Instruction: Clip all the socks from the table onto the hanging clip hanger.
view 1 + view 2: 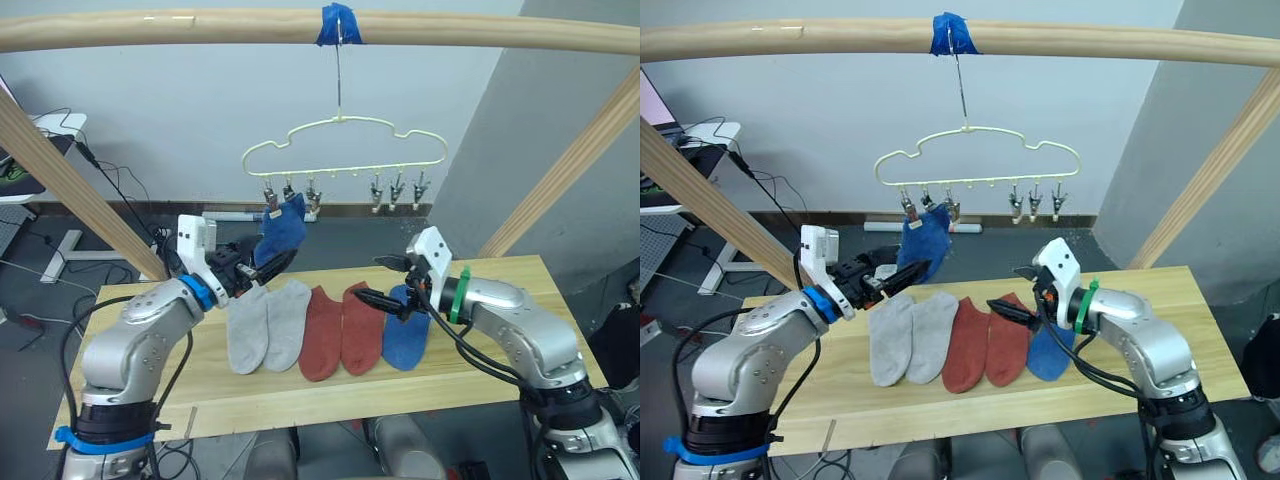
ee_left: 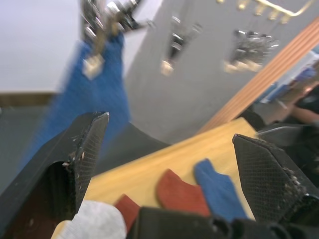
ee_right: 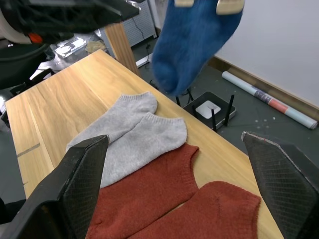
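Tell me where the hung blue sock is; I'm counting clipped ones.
In the left eye view, the blue sock hangs from the clip hanger's leftmost clips, just above the left hand.

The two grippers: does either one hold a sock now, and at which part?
Neither holds anything. The left gripper and right gripper are both open. The blue sock hangs from the clip hanger, held at its cuff by the clips.

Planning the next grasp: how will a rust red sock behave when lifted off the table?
Probably floppy: the rust red sock lies flat on the table, like the blue sock drooping from the clip hanger. Likely light, being thin fabric. It may drag its touching neighbour along.
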